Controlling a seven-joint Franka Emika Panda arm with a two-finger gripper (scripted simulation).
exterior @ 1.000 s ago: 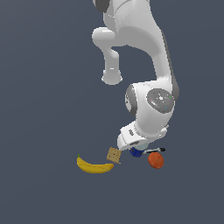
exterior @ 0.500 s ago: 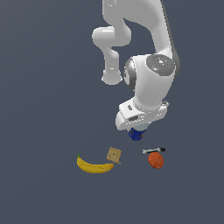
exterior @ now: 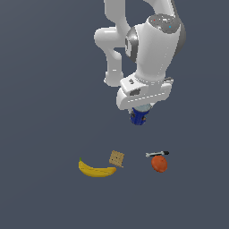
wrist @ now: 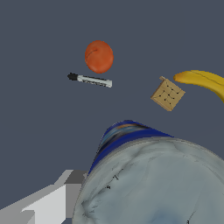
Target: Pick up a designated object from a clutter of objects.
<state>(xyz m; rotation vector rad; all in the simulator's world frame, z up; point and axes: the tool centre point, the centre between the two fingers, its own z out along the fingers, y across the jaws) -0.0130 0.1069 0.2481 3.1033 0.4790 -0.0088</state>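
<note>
Gripping the blue can point(exterior: 138, 116), the end effector point(exterior: 139, 112) hangs closed around it at the frame's center right, well above the table point(exterior: 44, 112). Lower down lie the banana point(exterior: 95, 170) and cracker point(exterior: 116, 158), close together, with the orange-red ball point(exterior: 159, 163) and thin black-and-silver tool point(exterior: 157, 154) to their right in the exterior view.

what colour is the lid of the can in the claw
Pale silvery-grey, on the dark-blue can; the wrist view shows it best.

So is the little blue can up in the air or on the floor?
Up in the air: the small dark-blue cylindrical can hangs from the claw, higher than the yellow banana and to its right in the exterior view.
</note>
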